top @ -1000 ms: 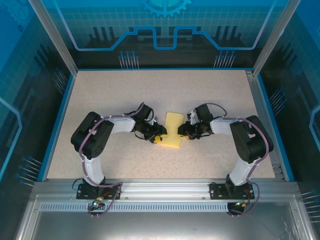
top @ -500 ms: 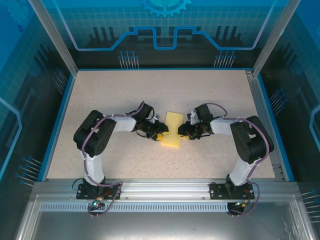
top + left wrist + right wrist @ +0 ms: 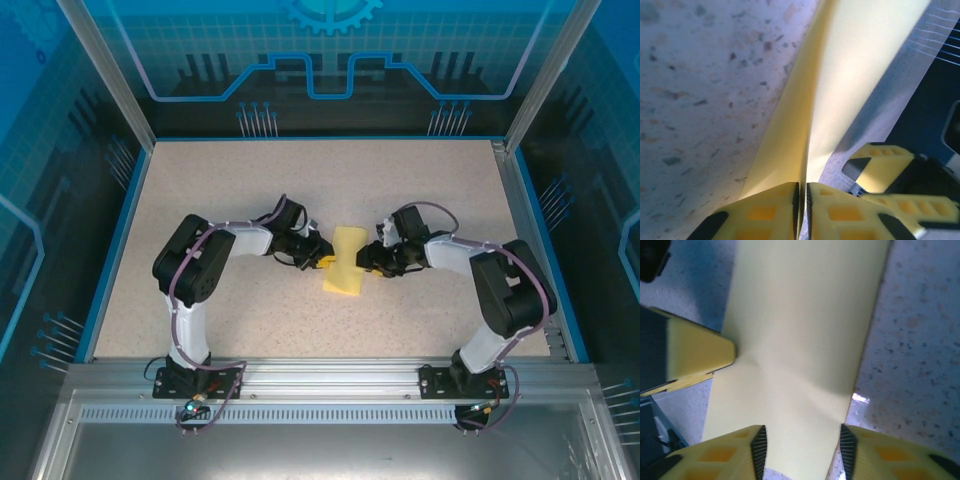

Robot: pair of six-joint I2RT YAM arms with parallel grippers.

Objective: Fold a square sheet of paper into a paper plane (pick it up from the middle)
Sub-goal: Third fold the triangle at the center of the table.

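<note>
The pale-yellow square sheet of paper (image 3: 345, 262) lies folded at the table's middle, standing up along a crease and pinched narrow at its waist. My left gripper (image 3: 322, 260) is at its left edge. In the left wrist view the left gripper (image 3: 802, 187) is shut on the upright fold of the paper (image 3: 840, 75). My right gripper (image 3: 368, 262) is at the sheet's right side. In the right wrist view the right gripper (image 3: 801, 440) stands open, its pads either side of the paper (image 3: 800, 340) with small gaps. A left finger (image 3: 695, 355) touches the sheet's far edge.
The speckled tabletop (image 3: 220, 190) spreads all round the paper. Blue rails (image 3: 118, 240) and transparent walls border the table on the left, right and back. Both arm bases stand on the metal rail (image 3: 320, 375) at the near edge.
My left gripper has closed onto the paper's left fold and shifted a little toward the back. My right gripper has opened. The sheet now looks narrower and more bunched than before.
</note>
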